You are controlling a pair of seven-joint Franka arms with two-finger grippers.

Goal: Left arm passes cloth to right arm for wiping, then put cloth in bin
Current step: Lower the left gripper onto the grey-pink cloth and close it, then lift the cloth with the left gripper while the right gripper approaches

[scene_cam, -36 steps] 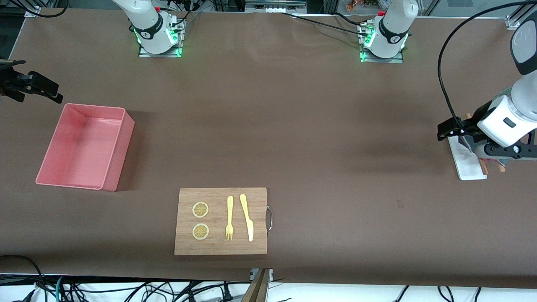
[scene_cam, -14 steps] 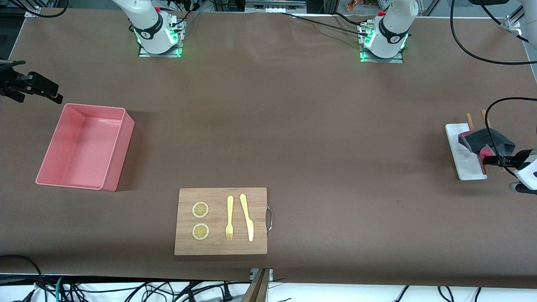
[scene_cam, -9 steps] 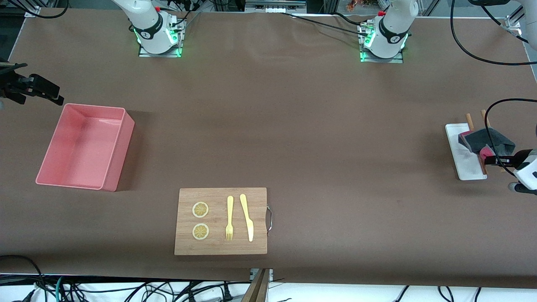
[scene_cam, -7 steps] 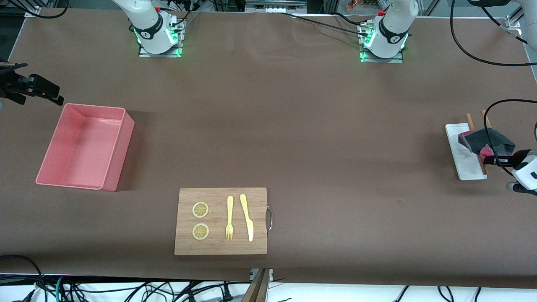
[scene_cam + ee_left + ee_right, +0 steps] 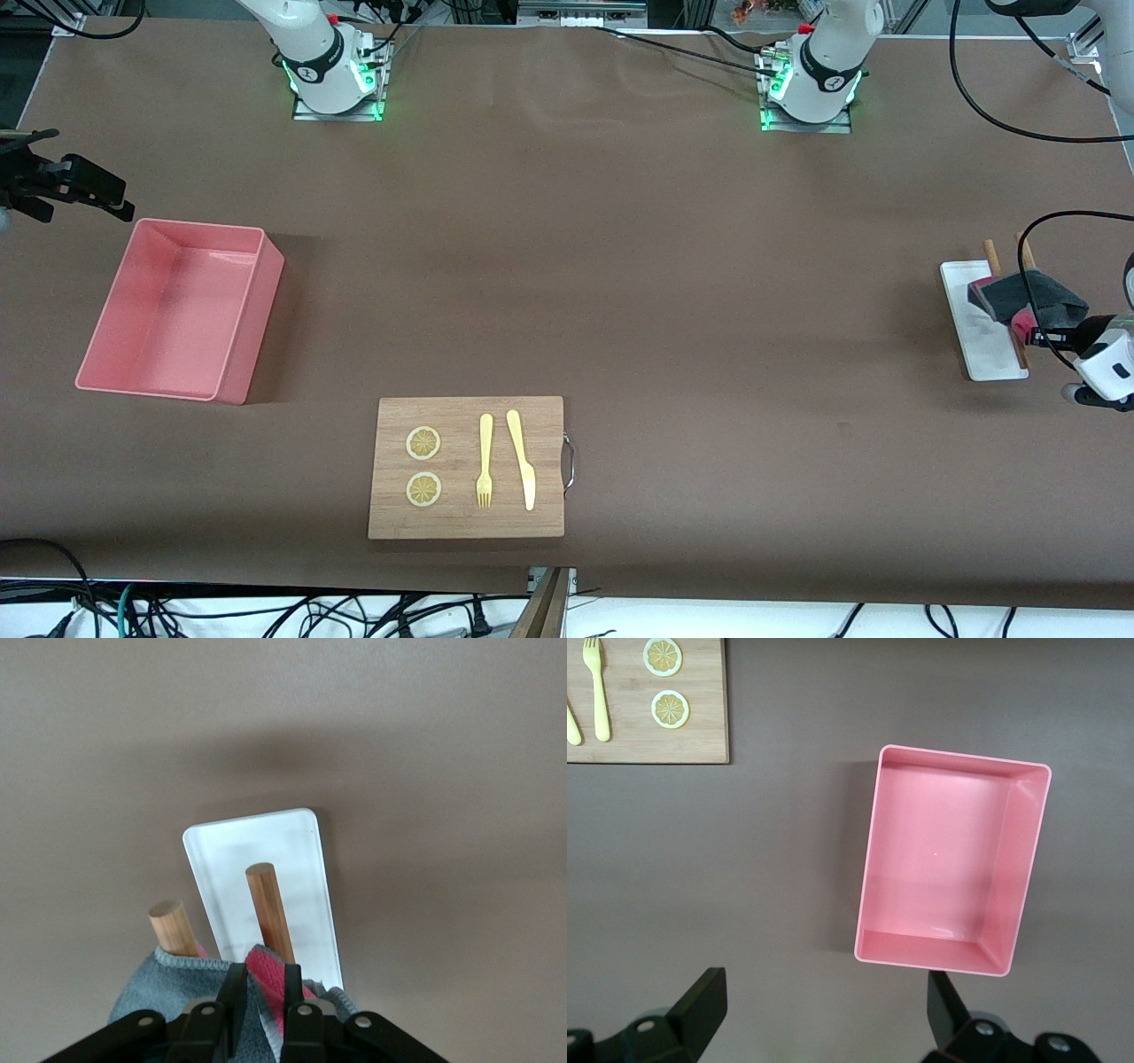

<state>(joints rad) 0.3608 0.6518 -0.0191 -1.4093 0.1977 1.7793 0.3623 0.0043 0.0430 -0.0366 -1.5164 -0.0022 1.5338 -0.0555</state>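
Observation:
The cloth [image 5: 1028, 295], grey with a pink underside, lies draped over two wooden dowels [image 5: 990, 257] at the white tray [image 5: 979, 341], at the left arm's end of the table. My left gripper [image 5: 1036, 335] reaches in low from the table's edge. In the left wrist view its fingertips [image 5: 263, 970] pinch a raised pink-and-grey fold of the cloth [image 5: 164, 988]. The pink bin [image 5: 199, 226] stands with nothing in it at the right arm's end. My right gripper [image 5: 66, 177] hovers beside the bin, open wide and holding nothing [image 5: 824, 1010], with the bin [image 5: 966, 757] ahead of it.
A wooden cutting board [image 5: 465, 523] near the front camera carries two lemon slices [image 5: 423, 443], a yellow fork [image 5: 485, 461] and a yellow knife [image 5: 521, 456]. In the left wrist view the tray [image 5: 266, 837] and a dowel [image 5: 270, 912] lie just past the fingers.
The left hand came down from above the tray to the cloth's edge, and its fingers have drawn together onto the fold. The right arm has hardly moved.

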